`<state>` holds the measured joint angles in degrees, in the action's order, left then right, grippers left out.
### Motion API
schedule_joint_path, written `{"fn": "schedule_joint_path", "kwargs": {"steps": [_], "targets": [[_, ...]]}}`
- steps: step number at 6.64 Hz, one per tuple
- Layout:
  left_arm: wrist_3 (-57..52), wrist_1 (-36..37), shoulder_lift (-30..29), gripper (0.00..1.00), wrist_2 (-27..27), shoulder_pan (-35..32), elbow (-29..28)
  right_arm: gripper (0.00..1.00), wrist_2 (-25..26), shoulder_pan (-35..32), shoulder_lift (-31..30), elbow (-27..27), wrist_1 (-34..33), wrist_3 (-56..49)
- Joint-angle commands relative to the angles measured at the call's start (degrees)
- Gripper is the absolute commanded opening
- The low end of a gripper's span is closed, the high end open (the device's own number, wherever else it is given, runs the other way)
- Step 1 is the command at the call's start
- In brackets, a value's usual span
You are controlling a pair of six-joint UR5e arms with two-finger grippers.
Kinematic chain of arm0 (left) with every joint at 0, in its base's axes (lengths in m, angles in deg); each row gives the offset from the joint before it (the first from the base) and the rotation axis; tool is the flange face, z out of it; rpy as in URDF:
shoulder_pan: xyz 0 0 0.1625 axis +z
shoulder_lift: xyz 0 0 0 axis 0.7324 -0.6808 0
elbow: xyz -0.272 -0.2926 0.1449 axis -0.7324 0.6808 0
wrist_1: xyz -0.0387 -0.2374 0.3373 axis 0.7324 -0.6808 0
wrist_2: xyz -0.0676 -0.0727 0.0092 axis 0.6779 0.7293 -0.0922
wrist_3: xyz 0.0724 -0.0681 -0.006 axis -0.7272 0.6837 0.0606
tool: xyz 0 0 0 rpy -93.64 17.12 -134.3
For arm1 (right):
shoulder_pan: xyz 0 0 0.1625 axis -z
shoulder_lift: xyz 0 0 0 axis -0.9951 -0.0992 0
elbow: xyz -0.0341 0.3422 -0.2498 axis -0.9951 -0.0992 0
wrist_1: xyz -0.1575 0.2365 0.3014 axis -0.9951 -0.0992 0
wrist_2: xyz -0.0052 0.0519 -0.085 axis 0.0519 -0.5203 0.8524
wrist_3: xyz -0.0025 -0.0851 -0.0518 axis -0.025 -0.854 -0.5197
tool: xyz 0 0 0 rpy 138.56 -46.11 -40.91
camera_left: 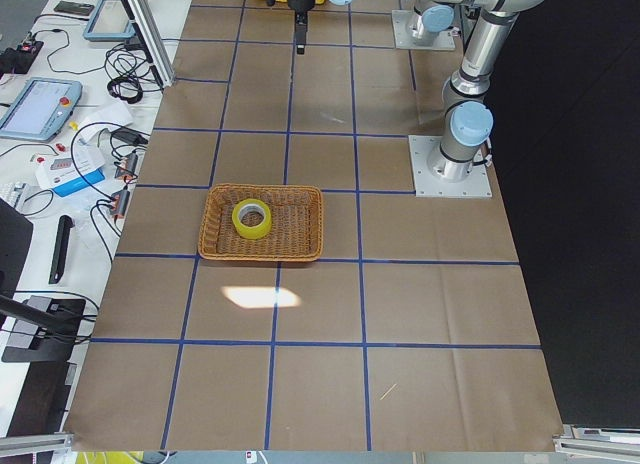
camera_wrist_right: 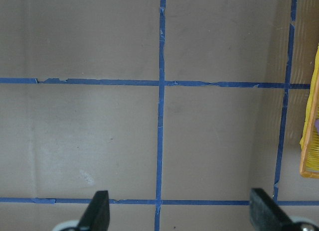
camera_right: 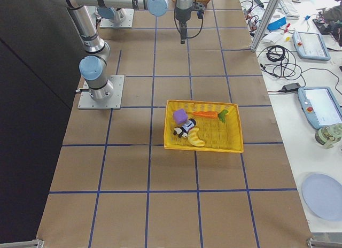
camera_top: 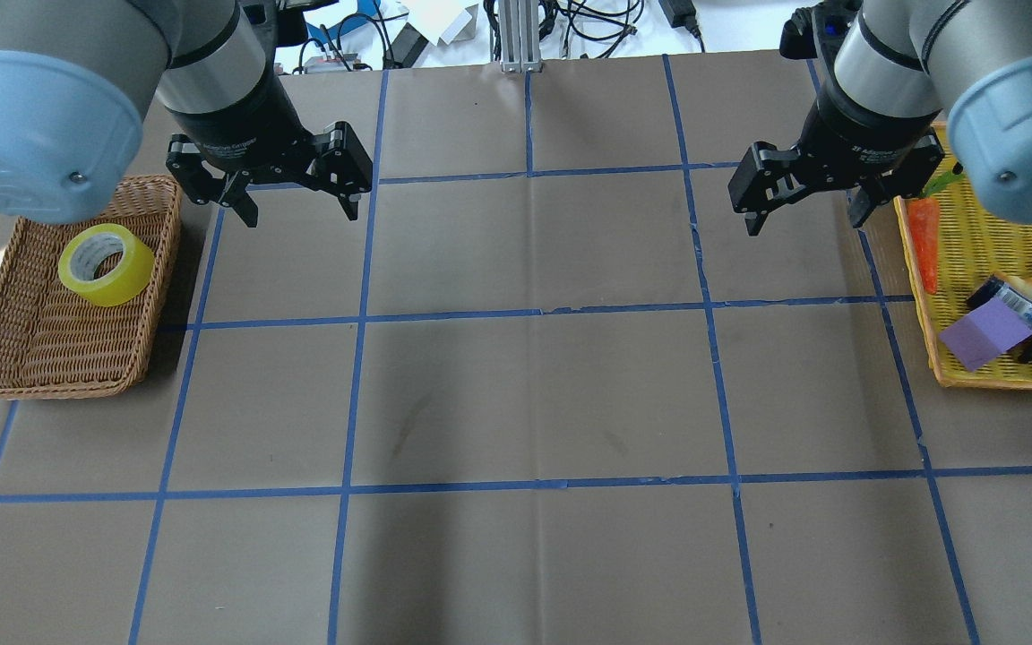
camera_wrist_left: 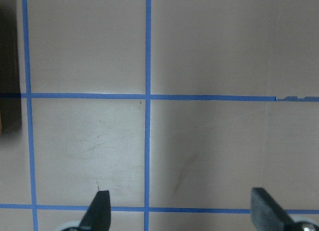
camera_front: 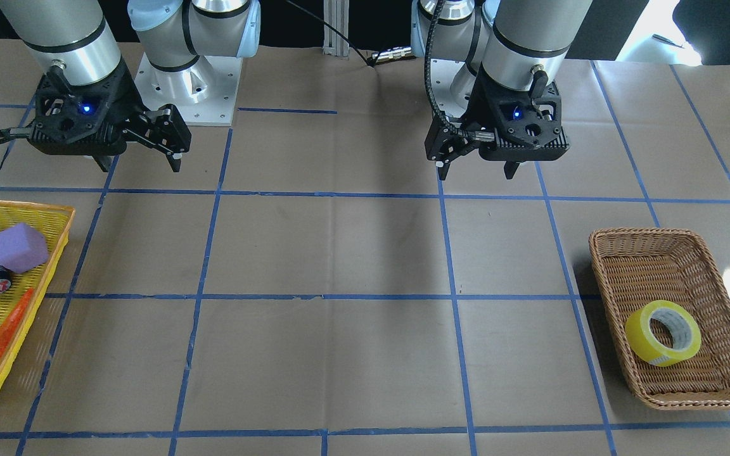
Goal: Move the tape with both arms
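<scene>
With the tape (camera_top: 106, 263) lying in the wicker basket (camera_top: 50, 391), my left hand (camera_top: 301, 215) released just beside that basket and my right hand (camera_top: 803, 224) released well away from it, I judged the left should descend pinching one wall of the roll.

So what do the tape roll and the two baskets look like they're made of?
The tape: glossy translucent yellow plastic film wound on a pale core, probably cardboard. The brown basket under it: woven wicker or rattan, matte, with visible strands; it could be an imitation. The yellow basket: likely moulded plastic, judging by its uniform bright colour and fine open mesh.
</scene>
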<state>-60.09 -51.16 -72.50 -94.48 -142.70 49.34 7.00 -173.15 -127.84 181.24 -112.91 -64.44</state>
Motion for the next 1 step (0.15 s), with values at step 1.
{"fn": "schedule_joint_path", "kwargs": {"steps": [1], "targets": [[-0.4, 0.0, 0.0, 1.00, -0.1, 0.2, 0.1, 1.00, -0.1, 0.1, 0.0, 0.0, 0.0, 0.0]]}}
